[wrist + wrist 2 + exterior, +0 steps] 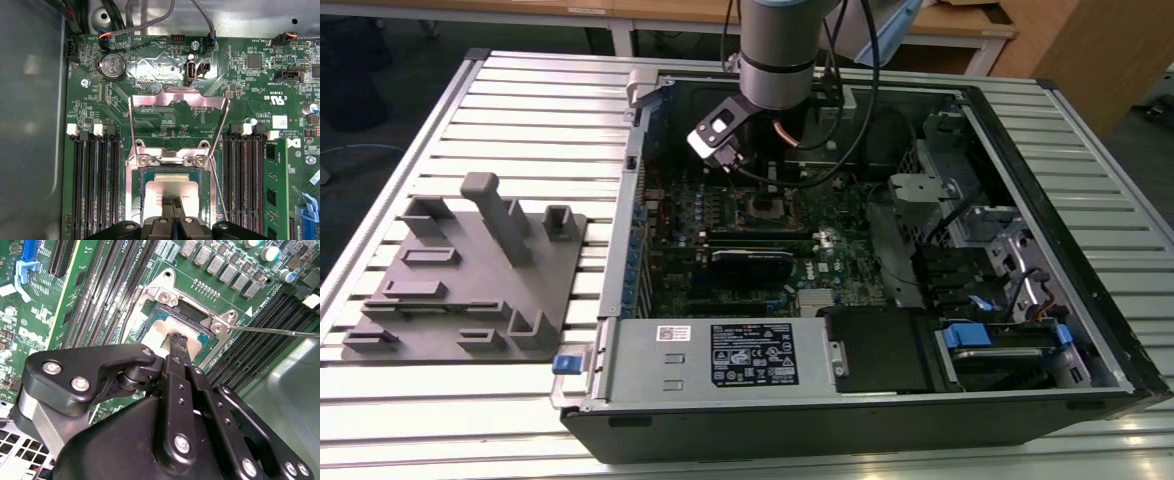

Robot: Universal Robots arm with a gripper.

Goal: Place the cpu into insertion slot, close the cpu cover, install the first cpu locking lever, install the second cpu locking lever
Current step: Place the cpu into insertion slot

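a ribbed metal surface spans the exterior view. at the exterior view's left, a grey fixture block with upright posts lies on it. the open computer case takes the middle and right of the frame, with a silver power supply low in the frame and a blue tab just beside its corner. along the top edge stands what looks like a wooden desk. in the first wrist view the green board carries a round coin battery and long black memory slots.
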